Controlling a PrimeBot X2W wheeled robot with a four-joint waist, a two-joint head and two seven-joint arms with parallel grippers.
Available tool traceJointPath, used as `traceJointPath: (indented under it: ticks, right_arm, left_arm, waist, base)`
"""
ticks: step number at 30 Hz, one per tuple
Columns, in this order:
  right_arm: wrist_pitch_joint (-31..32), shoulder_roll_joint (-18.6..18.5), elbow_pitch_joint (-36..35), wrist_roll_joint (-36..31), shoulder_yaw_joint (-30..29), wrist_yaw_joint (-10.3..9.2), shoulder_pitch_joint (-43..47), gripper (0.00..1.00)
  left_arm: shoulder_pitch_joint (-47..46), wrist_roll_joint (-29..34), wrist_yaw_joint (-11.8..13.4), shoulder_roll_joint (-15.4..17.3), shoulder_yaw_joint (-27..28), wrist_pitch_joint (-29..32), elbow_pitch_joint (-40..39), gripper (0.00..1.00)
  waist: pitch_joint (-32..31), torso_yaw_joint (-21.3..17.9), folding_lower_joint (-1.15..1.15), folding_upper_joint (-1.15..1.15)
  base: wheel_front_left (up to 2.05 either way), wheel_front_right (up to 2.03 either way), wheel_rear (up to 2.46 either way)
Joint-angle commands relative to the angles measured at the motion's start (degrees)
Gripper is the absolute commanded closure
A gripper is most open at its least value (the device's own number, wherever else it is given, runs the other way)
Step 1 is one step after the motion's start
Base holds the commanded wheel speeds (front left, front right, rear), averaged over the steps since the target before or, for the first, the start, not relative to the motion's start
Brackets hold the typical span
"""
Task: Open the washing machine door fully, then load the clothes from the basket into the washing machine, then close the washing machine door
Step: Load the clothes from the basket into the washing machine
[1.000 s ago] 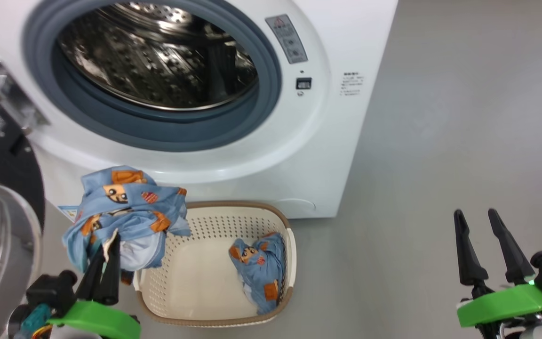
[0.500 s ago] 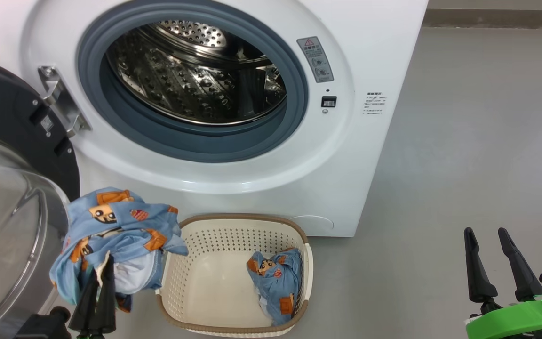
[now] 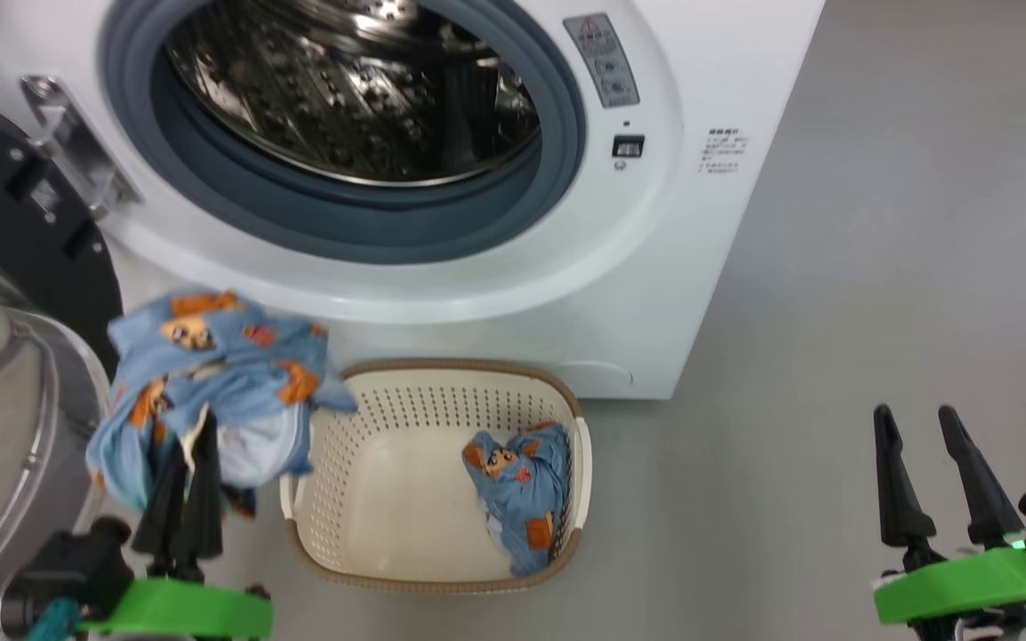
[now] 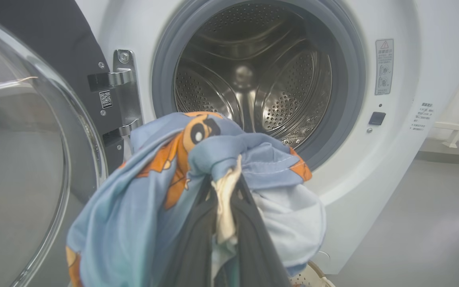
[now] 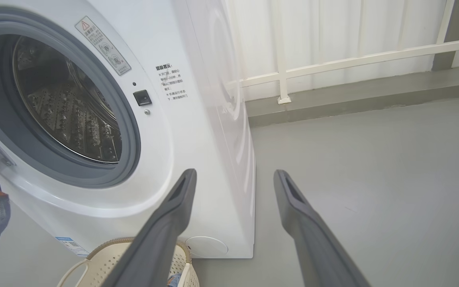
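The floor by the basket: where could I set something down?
Widest bare patch: grey floor between the washing machine, basket and open right gripper. The basket's left half is bare too; one garment lies by its right wall. Crowded at left: the open door and the left gripper shut on another garment.

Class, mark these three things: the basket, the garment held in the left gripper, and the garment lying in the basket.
basket [image 3: 460,364], head view, on its far brown rim.
held garment [image 3: 228,374], head view, on its blue upper folds.
garment in the basket [image 3: 522,485], head view, middle of the crumpled heap.
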Motion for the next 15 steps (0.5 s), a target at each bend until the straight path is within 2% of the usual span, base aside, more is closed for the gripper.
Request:
traceJointPath:
  ticks: [1,9,15]
  right_arm:
    - [-0.46,-0.37,-1.73,-0.77,0.97,0.26,-2.49,0.00]
    - [-0.46,0.72,-1.87,-1.34,1.45,0.26,-4.76,0.00]
    - [-0.46,1.65,-2.02,-1.62,2.28,0.26,-7.13,0.00]
  left_arm:
    - [-3.76,0.12,0.03,1.72,1.08,-0.59,-0.91,1.00]
    - [-12.82,-0.72,0.03,5.26,-1.22,-0.59,1.29,1.00]
    - [-22.18,-3.59,0.03,7.48,-2.87,-0.59,4.95,1.00]
  waist:
    - [3.11,-0.99,0.00,0.00]
    - [7.79,-2.70,0.00,0.00]
    - [11.39,-5.01,0.00,0.00]
  base:
    - [0.00,0.00,0.00]
    - [0.00,0.00,0.00]
    - [0.00,0.00,0.00]
